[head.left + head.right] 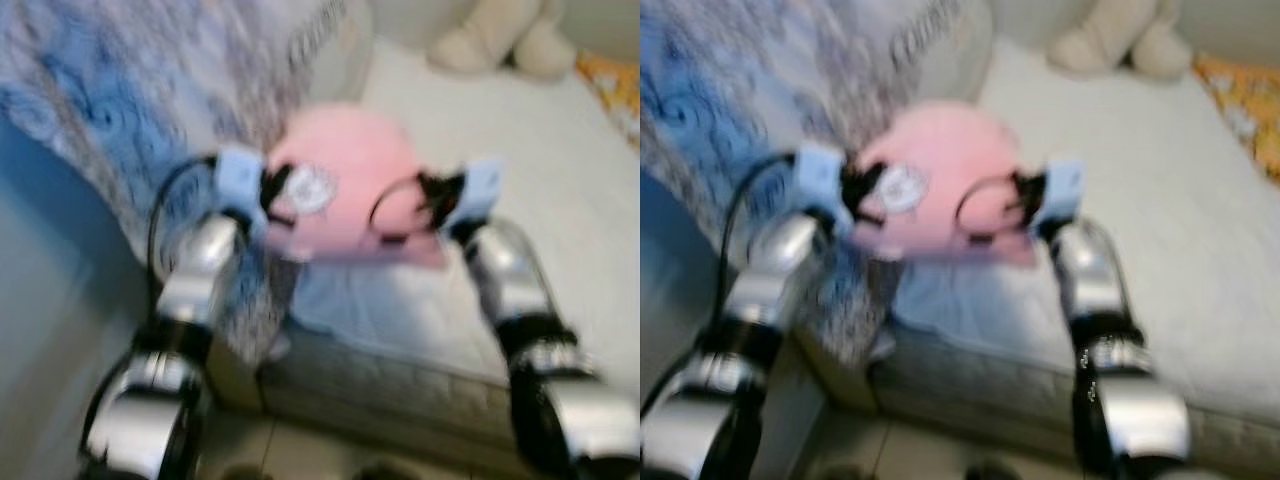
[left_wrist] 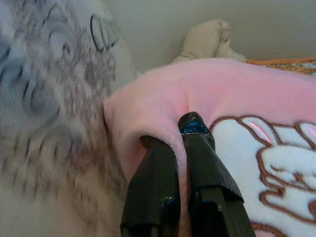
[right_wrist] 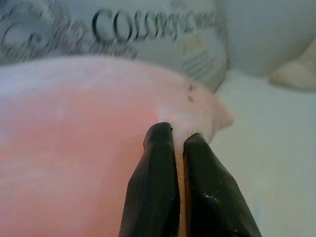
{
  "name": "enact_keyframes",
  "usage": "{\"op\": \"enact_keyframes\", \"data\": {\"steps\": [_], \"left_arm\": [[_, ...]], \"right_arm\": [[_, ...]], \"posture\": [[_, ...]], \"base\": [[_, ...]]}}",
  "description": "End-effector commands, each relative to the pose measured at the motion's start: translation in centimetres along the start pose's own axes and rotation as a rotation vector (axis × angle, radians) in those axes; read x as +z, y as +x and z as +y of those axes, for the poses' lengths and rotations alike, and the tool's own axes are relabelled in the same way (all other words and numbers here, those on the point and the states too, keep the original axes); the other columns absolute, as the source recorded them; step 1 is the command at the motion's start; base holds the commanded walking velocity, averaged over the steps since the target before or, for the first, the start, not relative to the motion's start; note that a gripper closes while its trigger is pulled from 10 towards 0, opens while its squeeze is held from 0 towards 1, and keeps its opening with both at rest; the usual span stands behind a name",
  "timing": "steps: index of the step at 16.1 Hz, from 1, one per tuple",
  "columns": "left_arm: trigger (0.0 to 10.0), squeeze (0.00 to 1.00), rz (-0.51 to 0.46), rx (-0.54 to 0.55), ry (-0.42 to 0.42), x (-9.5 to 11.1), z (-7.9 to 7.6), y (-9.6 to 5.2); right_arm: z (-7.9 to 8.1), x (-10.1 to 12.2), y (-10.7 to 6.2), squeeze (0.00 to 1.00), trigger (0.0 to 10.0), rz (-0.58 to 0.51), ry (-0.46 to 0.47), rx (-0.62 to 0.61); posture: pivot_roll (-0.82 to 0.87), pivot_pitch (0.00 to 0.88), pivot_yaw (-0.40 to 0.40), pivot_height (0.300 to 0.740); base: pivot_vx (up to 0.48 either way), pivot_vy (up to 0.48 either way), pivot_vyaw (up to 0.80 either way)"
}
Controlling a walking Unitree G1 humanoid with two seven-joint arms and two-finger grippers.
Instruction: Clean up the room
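A pink plush pillow (image 1: 350, 185) with a white rabbit picture (image 2: 276, 173) hangs between my two arms above the bed (image 1: 520, 160). My left gripper (image 2: 177, 143) is shut on one pink edge, the cloth pinched between its black fingers (image 2: 153, 187). My right gripper (image 3: 177, 136) is shut on the opposite edge in the same way. In the eye views, both blurred, the left gripper (image 1: 275, 195) and right gripper (image 1: 425, 205) hold the pillow at about the same height.
A blue and grey patterned quilt (image 1: 120, 90) drapes over the bed's left side. A beige soft toy (image 1: 505, 40) lies at the far end, with an orange patterned cloth (image 1: 615, 85) to its right. The mattress edge (image 1: 400, 390) is just below my arms.
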State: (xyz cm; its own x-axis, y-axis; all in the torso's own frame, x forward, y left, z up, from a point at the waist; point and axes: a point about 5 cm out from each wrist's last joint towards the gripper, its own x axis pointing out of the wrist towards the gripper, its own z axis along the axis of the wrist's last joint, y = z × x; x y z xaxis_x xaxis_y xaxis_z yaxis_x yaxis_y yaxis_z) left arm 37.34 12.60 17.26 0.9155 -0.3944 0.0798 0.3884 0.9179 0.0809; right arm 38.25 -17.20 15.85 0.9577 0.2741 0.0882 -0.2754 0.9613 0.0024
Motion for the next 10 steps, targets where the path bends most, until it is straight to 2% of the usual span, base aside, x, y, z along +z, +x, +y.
{"op": "enact_keyframes", "data": {"steps": [1, 3, 5, 10], "left_arm": [[0.0, 0.0, -0.028, 0.044, 0.017, 1.4, 1.6, 0.3], [0.0, 0.0, -0.034, 0.022, 0.02, 2.1, 1.3, 1.1], [0.0, 0.0, -0.024, -0.009, 0.029, 2.8, 0.7, 2.6], [0.0, 0.0, 0.0, -0.047, 0.015, 3.1, -0.4, 4.0]], "right_arm": [[-0.3, 2.1, 0.9, 0.0, 0.0, -0.059, -0.019, -0.029], [-0.5, 3.0, 1.4, 0.0, 0.0, -0.066, -0.024, -0.037], [-1.1, 3.7, 2.0, 0.0, 0.0, -0.045, -0.036, -0.075], [-2.5, 3.4, 1.6, 0.0, 0.0, -0.012, -0.086, -0.154]], "posture": [[0.04, 0.0, -0.019, 0.724], [0.05, 0.0, -0.023, 0.724], [0.05, 0.0, -0.025, 0.724], [0.03, 0.002, -0.001, 0.724]], "base": [[0.472, 0.0, 0.0], [0.48, 0.0, 0.0], [0.48, 0.0, 0.0], [0.478, 0.0, 0.0]]}}
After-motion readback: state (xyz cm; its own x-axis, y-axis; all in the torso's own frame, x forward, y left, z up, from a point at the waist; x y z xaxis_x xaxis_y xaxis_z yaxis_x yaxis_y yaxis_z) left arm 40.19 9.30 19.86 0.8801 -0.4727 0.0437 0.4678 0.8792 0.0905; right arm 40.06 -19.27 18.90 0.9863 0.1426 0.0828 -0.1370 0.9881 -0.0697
